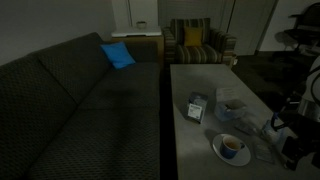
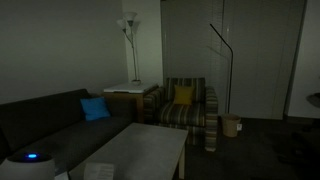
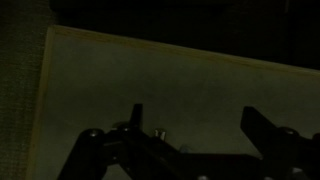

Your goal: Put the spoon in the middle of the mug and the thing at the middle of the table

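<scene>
The smooth pale grey table [image 1: 195, 75] bears a dark rectangular block [image 1: 197, 108]; the jaws stand wide apart.

Arm [image 1: 303, 118] at the right edge: pale white casing with dark joints, murky in this light. Gripper [image 3: 192, 128] is all black, with two blocky angular fingers [image 3: 262, 125] on linked bars and small bright screw heads (a couple) by the left knuckle.

Pale table [image 2: 146, 150] — blue cushion [image 2: 95, 108] on dark sofa [image 2: 35, 122]
</scene>
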Robot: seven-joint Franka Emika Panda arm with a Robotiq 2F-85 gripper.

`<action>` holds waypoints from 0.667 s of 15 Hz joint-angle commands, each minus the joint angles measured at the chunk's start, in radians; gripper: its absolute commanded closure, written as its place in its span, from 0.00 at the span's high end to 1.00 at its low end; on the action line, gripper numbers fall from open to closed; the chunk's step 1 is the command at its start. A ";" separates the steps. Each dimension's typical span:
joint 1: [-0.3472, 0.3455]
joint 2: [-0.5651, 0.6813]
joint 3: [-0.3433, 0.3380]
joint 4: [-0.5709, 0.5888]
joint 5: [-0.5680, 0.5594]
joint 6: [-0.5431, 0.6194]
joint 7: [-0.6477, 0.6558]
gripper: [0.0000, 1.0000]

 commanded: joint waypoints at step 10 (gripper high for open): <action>0.145 0.075 -0.094 0.088 -0.094 0.065 0.059 1.00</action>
